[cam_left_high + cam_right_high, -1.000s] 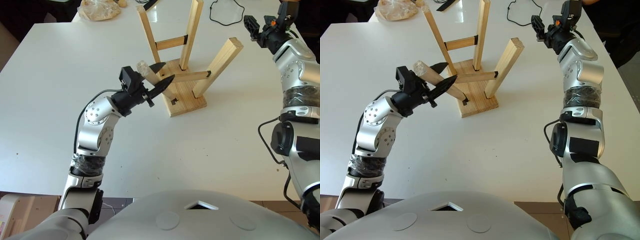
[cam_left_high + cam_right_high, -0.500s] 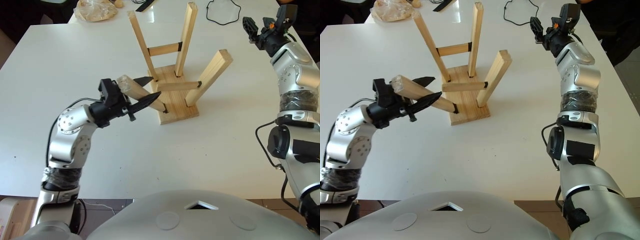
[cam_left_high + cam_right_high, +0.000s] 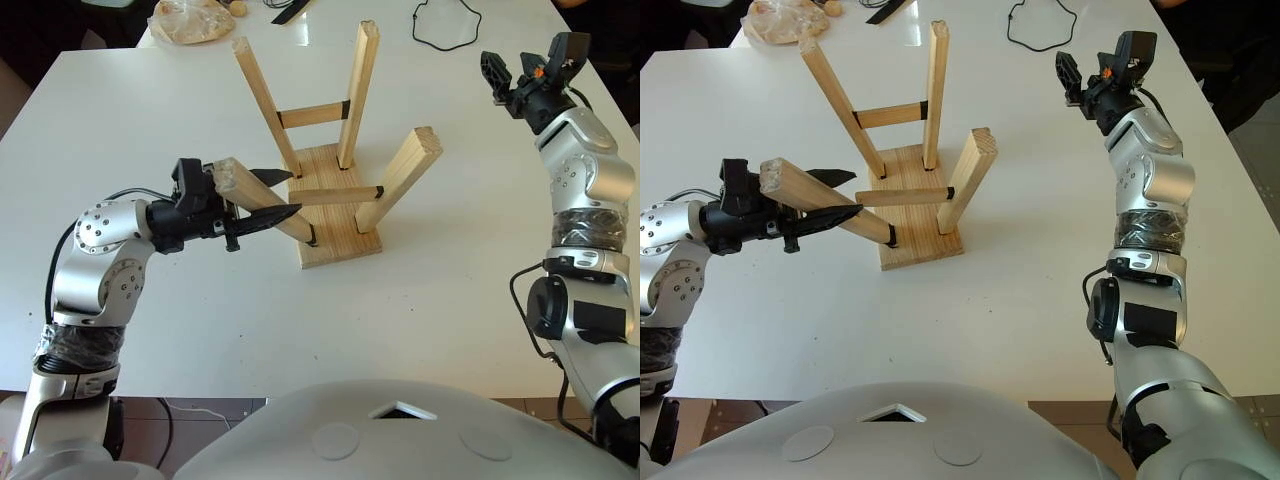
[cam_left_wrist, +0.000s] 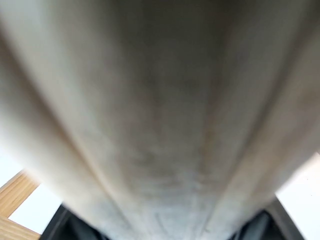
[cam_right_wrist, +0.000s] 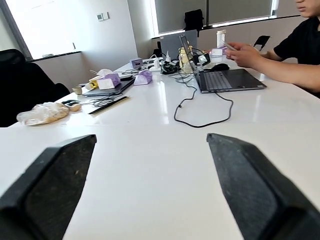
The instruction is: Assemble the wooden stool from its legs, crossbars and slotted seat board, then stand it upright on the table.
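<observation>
The left jaws are closed on the near leg [image 3: 872,230] of the wooden stool [image 3: 322,160], one black finger [image 3: 268,176] over it and the other under it, close to the leg's free end. In the left wrist view the pale wood of this leg [image 4: 160,100] lies right against the camera. The right jaws are spread wide with nothing between them, raised over the far right part of the surface [image 3: 150,110] and well apart from the stool.

The stool is upside down near the middle of the surface, its seat board [image 3: 340,232] lying on the white top. Two slim far legs [image 3: 262,105] point up, joined by a crossbar [image 3: 312,114]. A thicker leg [image 3: 400,180] leans out to the right, and a second crossbar [image 3: 335,195] runs from it toward the near leg, its left end still free. The joints show dark marks.

A crumpled plastic bag [image 3: 195,18] and a black cable [image 3: 450,30] lie at the far edge. Beyond, the right wrist view shows a laptop [image 5: 227,80] on another white desk and large windows [image 5: 210,10].
</observation>
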